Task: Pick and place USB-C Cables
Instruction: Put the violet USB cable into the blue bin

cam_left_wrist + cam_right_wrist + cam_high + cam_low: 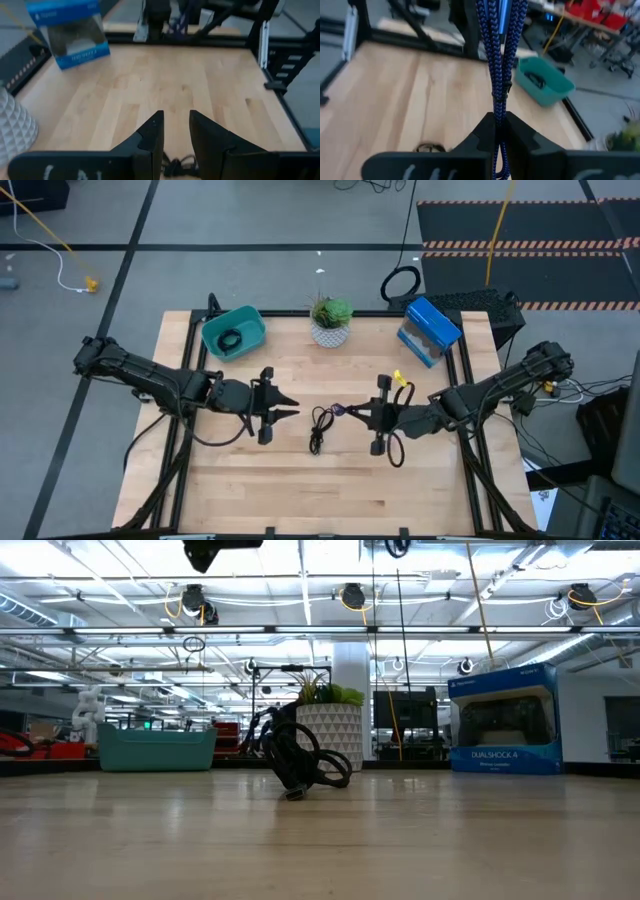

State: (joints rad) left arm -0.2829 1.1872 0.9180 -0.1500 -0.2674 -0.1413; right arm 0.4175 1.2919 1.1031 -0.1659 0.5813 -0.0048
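Note:
My right gripper [352, 414] is shut on the purple-blue USB-C cable [500, 45] over the table's middle. A black USB-C cable in a long loop [320, 426] lies on the wood just below and between the two grippers; in the low view it stands as a bundle [300, 762] on the table. Another black cable, coiled round [231, 339], lies inside the teal bin [250, 323] at the far left. My left gripper [288, 411] stands open to the left of the looped cable, above the table, with nothing between its fingers [150, 137]. My right gripper pinches the purple-blue braided cable between its two fingers, with two or three strands side by side [499, 107]. The strands run along the fingers and stick out ahead of the fingertips. The fingers come nearly level from the table's right side.
A potted plant in a white pot [330, 321] stands at the far middle. A blue game-controller box [430, 332] stands at the far right. The black table frame [470, 395] runs along the edges. Bare wood lies toward the near edge.

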